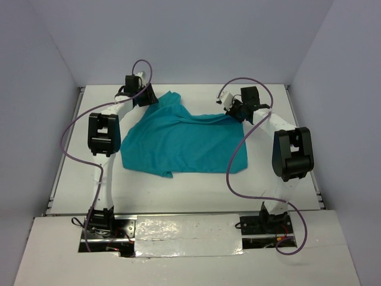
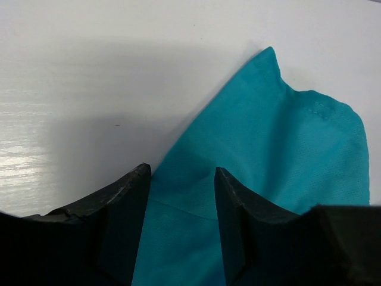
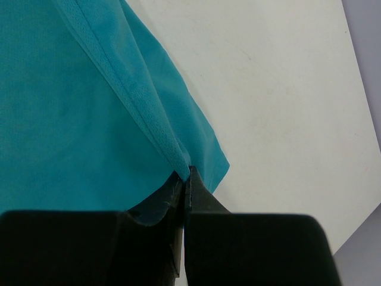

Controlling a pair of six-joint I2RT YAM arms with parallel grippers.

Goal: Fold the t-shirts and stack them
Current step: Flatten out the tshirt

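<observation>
A single teal t-shirt point(image 1: 178, 143) lies spread and rumpled on the white table point(image 1: 178, 190), between the two arms. My left gripper point(image 1: 147, 97) is at the shirt's far left corner. In the left wrist view it point(image 2: 181, 173) is open, with its fingers point(image 2: 128, 196) either side of a strip of the teal cloth point(image 2: 268, 137), which lies loose between them. My right gripper point(image 1: 235, 113) is at the shirt's far right corner. In the right wrist view it point(image 3: 186, 173) is shut on a hemmed fold of the shirt point(image 3: 71, 107).
Grey walls point(image 1: 36, 71) close in the table on the left, back and right. Purple cables point(image 1: 238, 155) loop from both arms, and the right one hangs over the shirt's right side. Bare table shows in front of the shirt.
</observation>
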